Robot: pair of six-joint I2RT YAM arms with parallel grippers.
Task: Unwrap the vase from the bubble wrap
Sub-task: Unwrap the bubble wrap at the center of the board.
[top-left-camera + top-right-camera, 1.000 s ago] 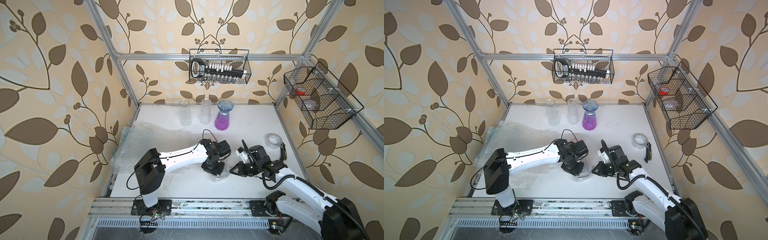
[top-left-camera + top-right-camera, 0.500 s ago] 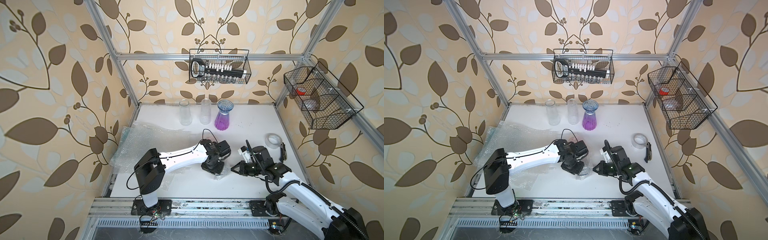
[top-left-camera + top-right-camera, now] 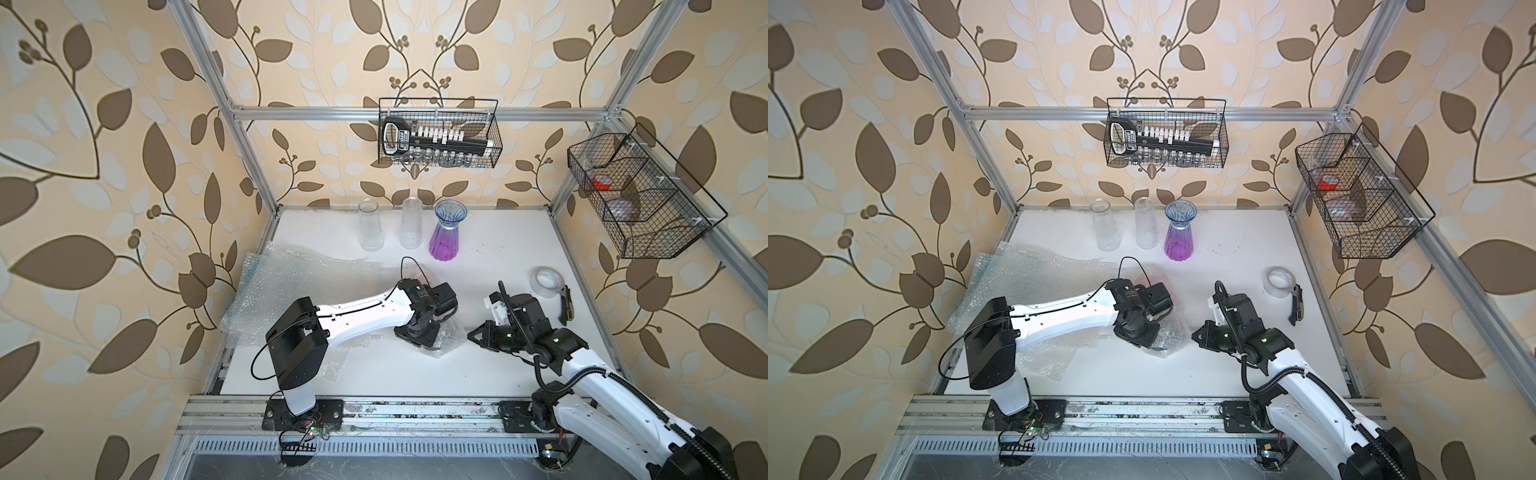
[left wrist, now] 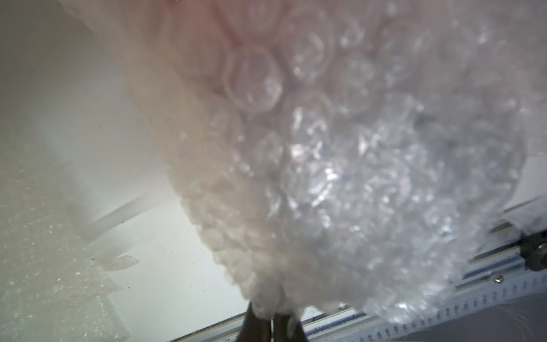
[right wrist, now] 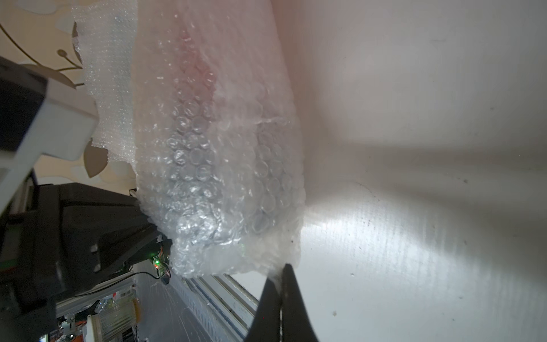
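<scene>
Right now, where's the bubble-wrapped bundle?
In both top views the bubble-wrapped bundle lies front-centre on the table, pinched by the left end effector and, at its right edge, the right end effector.

I operate in a robotics lab test cell. Evidence: aluminium frame (image 3: pixel 311 113), wallpapered panels (image 3: pixel 104 166), and a mounting rail (image 3: pixel 415 409) fronting my white table (image 3: pixel 498 249).

On the white tabletop (image 3: pixel 498 257), a smooth clear glass vase (image 3: pixel 370 226), a textured clear glass vase (image 3: pixel 410 224) and a purple fluted glass vase (image 3: pixel 446 235) line the back edge, left to right. Loose clear bubble wrap sheets (image 3: pixel 291 282) lie along the left edge. A bubble-wrapped bundle (image 3: pixel 451 340) lies mid-table, toward the front. A clear tape roll (image 3: pixel 546 282) sits by the right edge, with a black cutter (image 3: pixel 566 305) just beside it.
</scene>
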